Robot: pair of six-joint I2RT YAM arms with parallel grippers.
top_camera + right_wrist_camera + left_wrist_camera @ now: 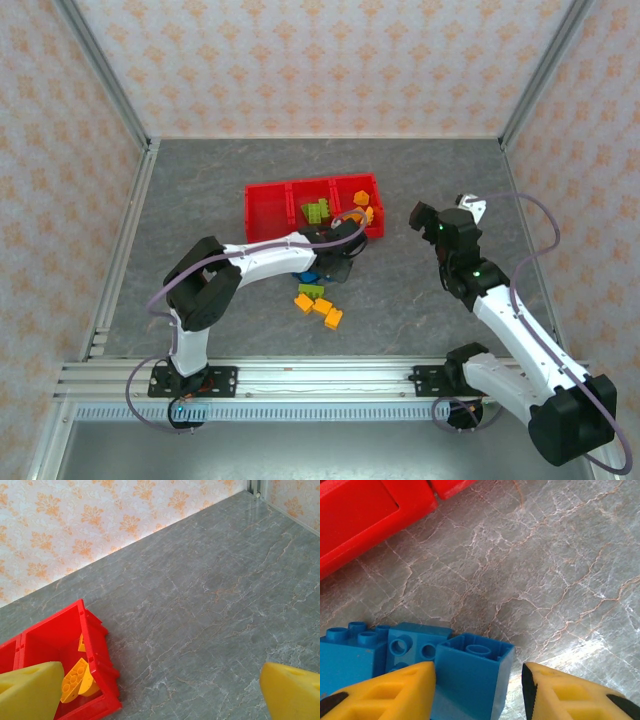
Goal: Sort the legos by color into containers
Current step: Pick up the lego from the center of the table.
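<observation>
The red containers (265, 190) form one row of three bins. The middle bin holds green legos (316, 212), the right one orange legos (362, 205). Loose legos lie in front of the row: three blue ones (308, 277), a green one (312, 290) and orange ones (322, 306). My left gripper (335, 265) is low over the blue cluster. In the left wrist view the left gripper (479, 672) straddles a blue brick (470, 680) lying on its side; the left finger touches it, and a gap shows at the right finger. Two more blue bricks (350, 650) lie beside it. My right gripper (445, 208) hangs wide open right of the bins.
The bin wall (365, 515) stands close behind the blue bricks. In the right wrist view the right bin's corner (95, 645) with yellow-orange bricks (75, 677) lies at the lower left, and the right gripper (162, 670) spans bare grey table. Patterned walls enclose the table.
</observation>
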